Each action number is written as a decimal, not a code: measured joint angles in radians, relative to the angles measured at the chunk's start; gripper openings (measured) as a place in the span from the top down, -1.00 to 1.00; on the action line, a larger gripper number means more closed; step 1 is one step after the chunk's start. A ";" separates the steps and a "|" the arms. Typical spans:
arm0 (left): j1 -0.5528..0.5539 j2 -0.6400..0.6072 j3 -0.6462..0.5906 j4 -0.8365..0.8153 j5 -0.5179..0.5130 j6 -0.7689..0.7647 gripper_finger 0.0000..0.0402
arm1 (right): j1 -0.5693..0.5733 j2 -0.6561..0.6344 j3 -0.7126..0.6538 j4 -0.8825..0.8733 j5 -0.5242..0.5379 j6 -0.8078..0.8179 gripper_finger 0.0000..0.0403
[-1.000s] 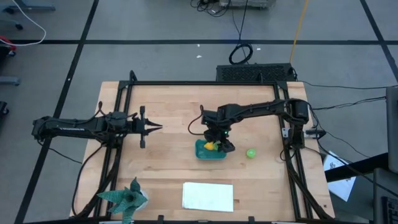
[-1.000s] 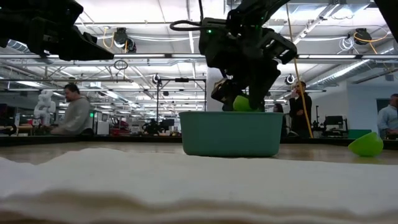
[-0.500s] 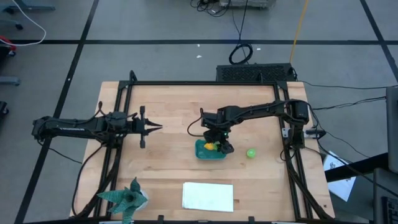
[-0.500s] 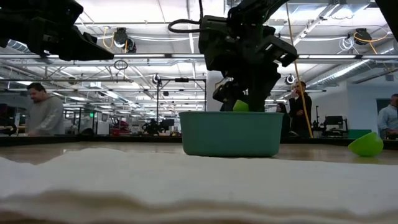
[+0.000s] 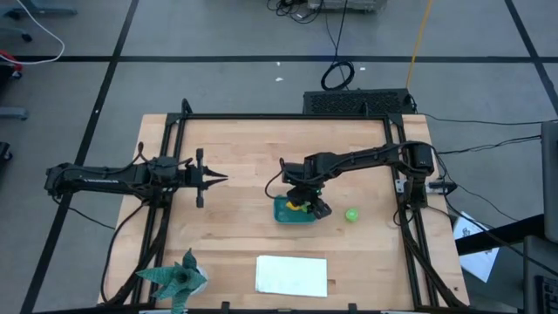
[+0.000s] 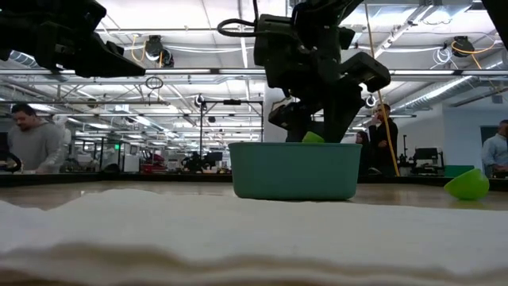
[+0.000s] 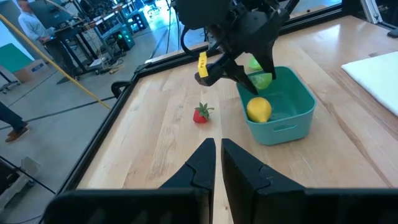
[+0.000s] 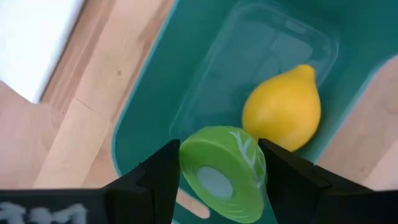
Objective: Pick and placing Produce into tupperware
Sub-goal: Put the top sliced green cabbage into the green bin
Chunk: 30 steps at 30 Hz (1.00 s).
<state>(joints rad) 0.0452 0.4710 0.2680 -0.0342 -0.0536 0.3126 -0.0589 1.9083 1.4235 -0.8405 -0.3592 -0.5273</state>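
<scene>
The teal tupperware stands on the wooden table, with a yellow lemon piece lying on its floor. My right gripper hangs over the tub, part open, holding a green piece that shows just above the rim in the low view. A second green piece rests on the table to the tub's right. A small red piece lies on the table beside the tub. My left gripper waits shut at the table's left. My right gripper pinches the green piece between its two fingers, which sit on two opposite sides of its rim. The fingers slant down from above. The piece hangs clear over the tub's inside, next to the lemon, its pale flat face turned up toward the wrist.
A white sheet lies near the front edge, and a green spiky figure stands at the front left corner. Black frame rails run along the table's left and right sides. People show in the room behind.
My right gripper has rolled a little at the wrist over the tub, keeping the green piece between its fingers. A person in the room behind has walked to the left.
</scene>
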 joint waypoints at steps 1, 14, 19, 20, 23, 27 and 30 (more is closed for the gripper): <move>0.000 0.000 0.000 0.000 0.000 0.000 0.85 | 0.000 0.000 0.000 0.003 0.000 -0.006 0.07; 0.000 0.000 0.000 0.000 0.000 -0.001 0.85 | 0.036 0.000 -0.034 0.028 0.122 -0.086 0.07; 0.000 0.000 0.000 0.000 0.000 -0.001 0.85 | 0.034 0.000 -0.035 0.029 0.123 -0.065 0.07; 0.000 0.000 0.000 0.000 0.000 -0.001 0.85 | 0.034 0.000 -0.035 0.029 0.122 -0.064 0.07; 0.000 0.000 0.000 0.000 0.000 -0.001 0.85 | 0.035 0.000 -0.035 0.029 0.121 -0.068 0.07; 0.000 0.000 0.000 0.000 0.000 -0.002 0.85 | 0.035 0.000 -0.035 0.046 0.121 -0.077 0.07; 0.000 0.000 0.000 0.000 0.000 -0.002 0.85 | 0.035 0.000 -0.035 0.065 0.122 -0.081 0.07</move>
<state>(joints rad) 0.0452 0.4713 0.2680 -0.0342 -0.0536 0.3111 -0.0242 1.9081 1.3888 -0.7758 -0.2372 -0.6087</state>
